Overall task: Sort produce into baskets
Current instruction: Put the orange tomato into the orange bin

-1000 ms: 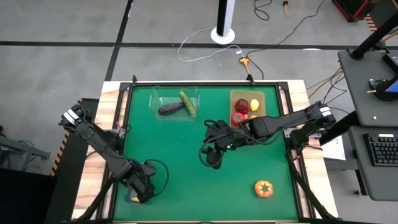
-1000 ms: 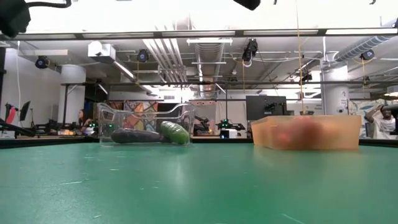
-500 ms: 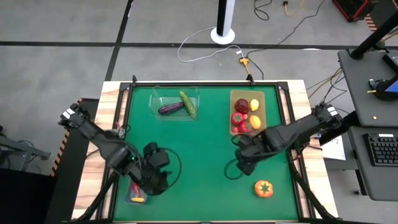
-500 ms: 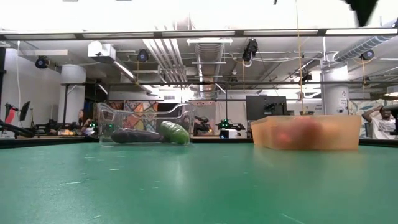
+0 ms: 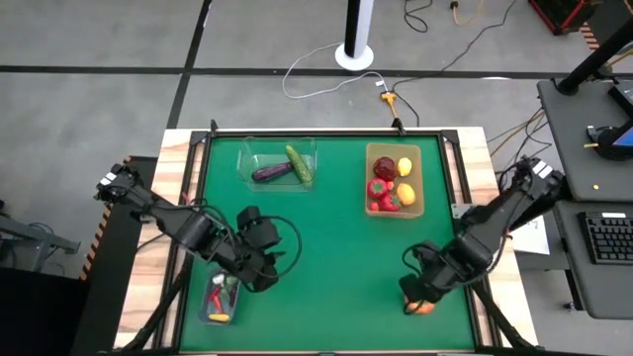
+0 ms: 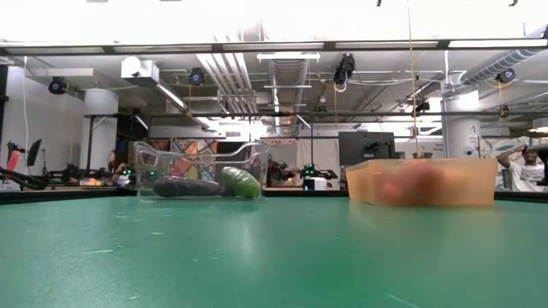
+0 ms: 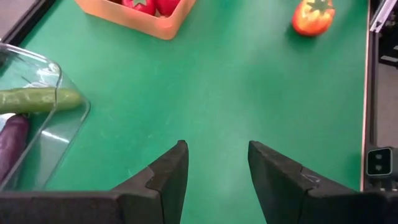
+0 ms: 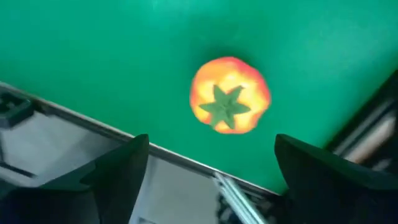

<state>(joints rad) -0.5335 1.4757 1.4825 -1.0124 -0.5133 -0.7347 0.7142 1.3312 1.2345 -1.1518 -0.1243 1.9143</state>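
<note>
Both arms have shifted since a second ago: the right end effector (image 5: 419, 295) went from the middle of the desk (image 5: 336, 237) down to the near right corner and now hangs right over the tomato (image 8: 229, 94), fingers spread wide on either side of it and nothing gripped yet. Meanwhile the left end effector (image 7: 214, 171) came off the small bluish tub (image 5: 220, 297) at the near left corner and sits just beside it toward the middle of the desk, fingers apart and empty. That tub has a few tiny red and yellow pieces in it. Over at the far side, the clear tub (image 5: 278, 164) holds the purple eggplant (image 5: 271, 172) and green cucumber (image 5: 299, 163) lying next to each other, and the tan tray (image 5: 394, 179) holds red and yellow round fruits. Tomato is the only piece sitting loose on the green surface, close to the desk's near edge.
</note>
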